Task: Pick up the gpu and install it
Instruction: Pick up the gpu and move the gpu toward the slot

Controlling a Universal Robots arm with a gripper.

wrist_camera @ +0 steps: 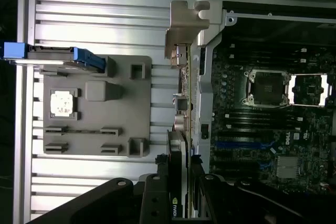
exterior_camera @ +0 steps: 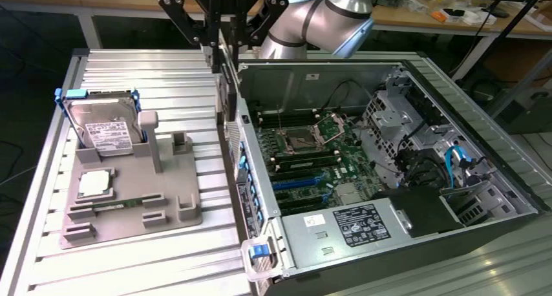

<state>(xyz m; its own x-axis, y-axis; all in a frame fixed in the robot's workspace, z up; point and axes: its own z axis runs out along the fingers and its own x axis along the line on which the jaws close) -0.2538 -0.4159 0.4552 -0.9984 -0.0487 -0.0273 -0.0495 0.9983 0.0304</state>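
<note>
Hand (exterior_camera: 220,45) clamps gpu (wrist_camera: 181,90) at open case (exterior_camera: 496,137) wall; tray (exterior_camera: 129,217) holds hard drive (exterior_camera: 103,131).

Seen in the exterior view: on the desk (exterior_camera: 129,257), the computer case (exterior_camera: 293,89) lies open at 3 o'clock and the fixture tray (exterior_camera: 121,222) at 9 o'clock. The hard drive (exterior_camera: 103,131) stands at the tray's 12 o'clock end, with the processor chip (exterior_camera: 95,183) at 6 o'clock of it and the memory stick (exterior_camera: 116,205) below that. The gpu (wrist_camera: 181,98) hangs edge-on in my jaws between tray and case, just beside the case wall. Inside the case, the power supply (exterior_camera: 353,225) sits at 6 o'clock of the motherboard (exterior_camera: 319,160).
</note>
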